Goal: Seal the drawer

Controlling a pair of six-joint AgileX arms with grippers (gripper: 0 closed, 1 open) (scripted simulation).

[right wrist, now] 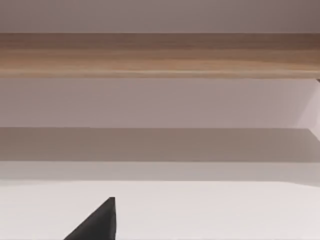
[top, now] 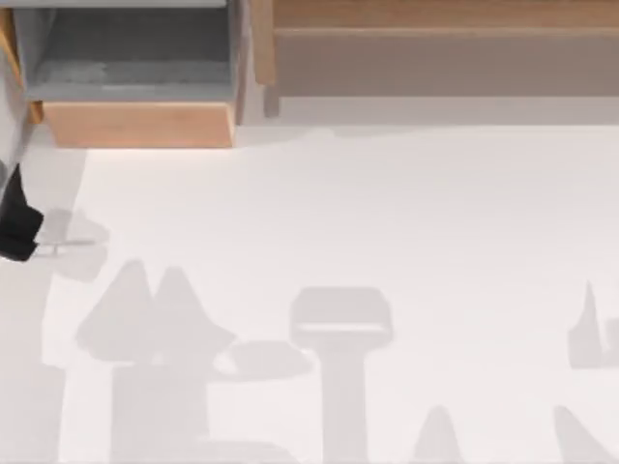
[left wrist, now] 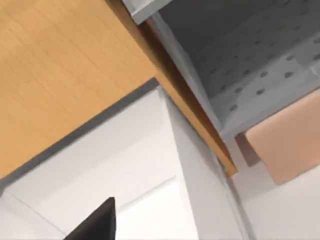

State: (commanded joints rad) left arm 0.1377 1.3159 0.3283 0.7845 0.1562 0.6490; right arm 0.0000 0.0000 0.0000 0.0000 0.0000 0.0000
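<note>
- At the far left of the top view, you will find the white drawer pulled out from under the wooden top.
- Status: the drawer stands open. By this evidence the closing has not been accomplished; the whole push is outstanding.
- Your left gripper (top: 17,224) sits at the far left edge of the top view, below and to the left of the grey unit's orange-brown board, apart from it. No contact with the drawer is visible.
- Left wrist view: the white drawer interior is in sight at the lower left and centre of the frame, with one dark fingertip (left wrist: 97,225) at the bottom edge. Whether those fingers are spread or pressed together, I cannot tell.
- Right wrist view: a dark fingertip (right wrist: 97,222) at the bottom edge, facing the long wooden unit (right wrist: 160,55), which also occupies the upper right of the top view. Finger state likewise cannot be told. You may regard this arm as parked.
- Remaining, in my judgement: bring the left gripper in front of the white drawer, make contact, and push it shut under the wooden top.
- Risk noted: an off-centre push near the drawer front's left corner could skew the drawer in its runners.
</note>
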